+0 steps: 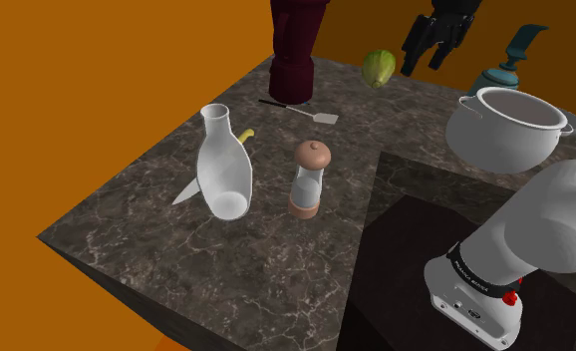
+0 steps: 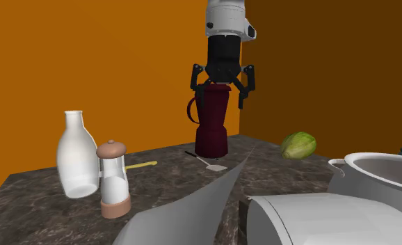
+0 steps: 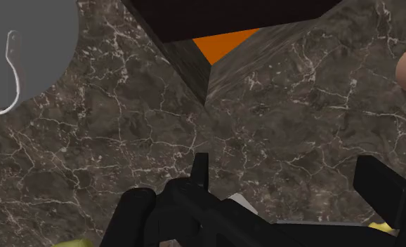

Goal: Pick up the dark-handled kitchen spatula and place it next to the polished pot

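Observation:
The spatula [image 1: 298,110] lies flat on the dark marbled counter, its thin dark handle toward the dark red pitcher [image 1: 296,50] and its pale blade toward the pot. The white-grey pot [image 1: 505,130] stands at the shoulder view's right. My gripper [image 1: 425,65] hangs open and empty high above the counter's back, between a green vegetable [image 1: 379,68] and the pot. In the second exterior view the gripper [image 2: 220,94] hovers before the pitcher, well above the spatula [image 2: 206,161]. In the wrist view the fingers [image 3: 388,196] stand apart over the counter, the pot [image 3: 26,56] at the upper left.
A pale bottle [image 1: 223,165], a brown-topped grinder [image 1: 312,179] and a yellow-handled utensil [image 1: 246,135] sit on the near counter. A teal kettle [image 1: 510,60] stands behind the pot. The dark stand [image 1: 445,269] fills the lower right. Orange walls close the back.

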`<state>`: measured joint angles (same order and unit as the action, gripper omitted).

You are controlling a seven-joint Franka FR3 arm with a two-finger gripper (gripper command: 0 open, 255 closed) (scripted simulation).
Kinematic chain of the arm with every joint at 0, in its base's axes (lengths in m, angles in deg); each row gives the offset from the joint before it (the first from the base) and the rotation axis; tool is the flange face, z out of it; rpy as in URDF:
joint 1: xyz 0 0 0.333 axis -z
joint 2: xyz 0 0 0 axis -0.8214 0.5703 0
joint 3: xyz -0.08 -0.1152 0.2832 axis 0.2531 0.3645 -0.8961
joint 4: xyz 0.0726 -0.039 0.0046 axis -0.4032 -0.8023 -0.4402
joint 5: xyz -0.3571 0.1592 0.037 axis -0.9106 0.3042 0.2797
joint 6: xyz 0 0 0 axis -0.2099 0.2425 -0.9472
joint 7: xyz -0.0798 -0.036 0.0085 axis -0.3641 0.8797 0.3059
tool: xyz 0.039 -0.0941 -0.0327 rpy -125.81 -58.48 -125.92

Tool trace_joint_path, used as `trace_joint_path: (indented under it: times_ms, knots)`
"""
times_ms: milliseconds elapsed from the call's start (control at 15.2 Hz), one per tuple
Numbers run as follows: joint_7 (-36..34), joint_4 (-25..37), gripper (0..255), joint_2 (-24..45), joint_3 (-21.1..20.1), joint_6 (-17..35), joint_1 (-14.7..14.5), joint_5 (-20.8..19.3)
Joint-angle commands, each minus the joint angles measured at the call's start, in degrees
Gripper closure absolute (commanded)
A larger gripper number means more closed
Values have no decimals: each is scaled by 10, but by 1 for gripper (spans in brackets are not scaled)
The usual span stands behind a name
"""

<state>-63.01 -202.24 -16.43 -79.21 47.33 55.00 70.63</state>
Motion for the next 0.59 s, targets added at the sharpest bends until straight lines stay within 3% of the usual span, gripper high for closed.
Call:
trace_joint_path:
  times_ms: [0, 528]
  knots:
    - [0, 0, 0, 0, 0, 0, 0, 0]
    - [102, 26, 0, 152, 39, 128, -25, -8]
